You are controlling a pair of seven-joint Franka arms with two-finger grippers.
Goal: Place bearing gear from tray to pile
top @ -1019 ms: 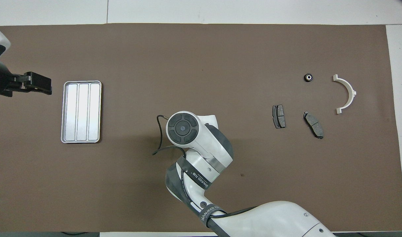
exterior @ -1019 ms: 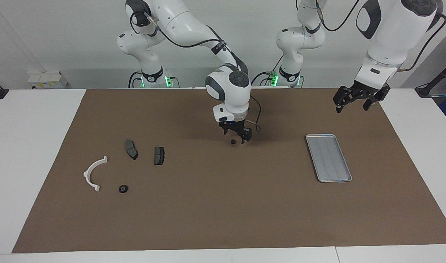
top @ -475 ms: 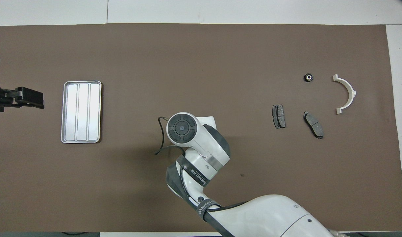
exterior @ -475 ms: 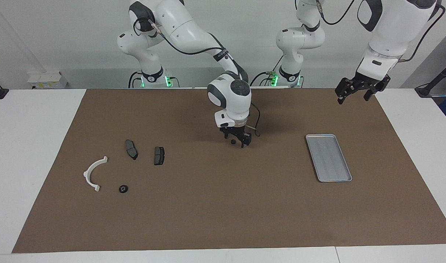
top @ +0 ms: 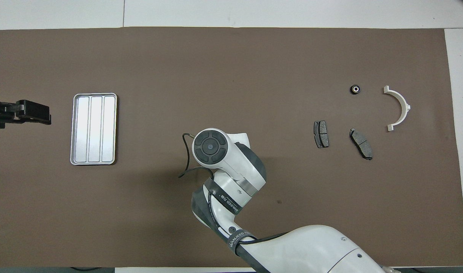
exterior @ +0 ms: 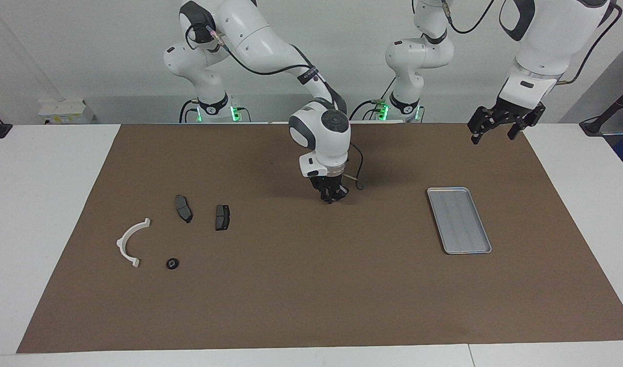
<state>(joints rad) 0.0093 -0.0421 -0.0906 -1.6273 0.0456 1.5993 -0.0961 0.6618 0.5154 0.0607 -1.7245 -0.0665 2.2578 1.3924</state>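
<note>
Right gripper (exterior: pixel 331 198) is down at the middle of the bench (exterior: pixel 301 285), fingers drawn together on what looks like the bearing gear, hidden between them; a thin pinch could spill it before the pile (exterior: pixel 174 229); left gripper (exterior: pixel 500 127) waits, fingers apart, above the left side of the bench; tray (exterior: pixel 459 220) bare.

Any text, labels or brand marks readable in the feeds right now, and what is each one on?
"WANJEED" plus small characters, only partly legible: black cable strap around the right arm's forearm, overhead view.
"WANJEED", same printing: second black strap lower on that arm.
Black strap on the right arm in the facing view: light printing, too small to read.
Tray, brake pads, white bracket: no markings visible.
</note>
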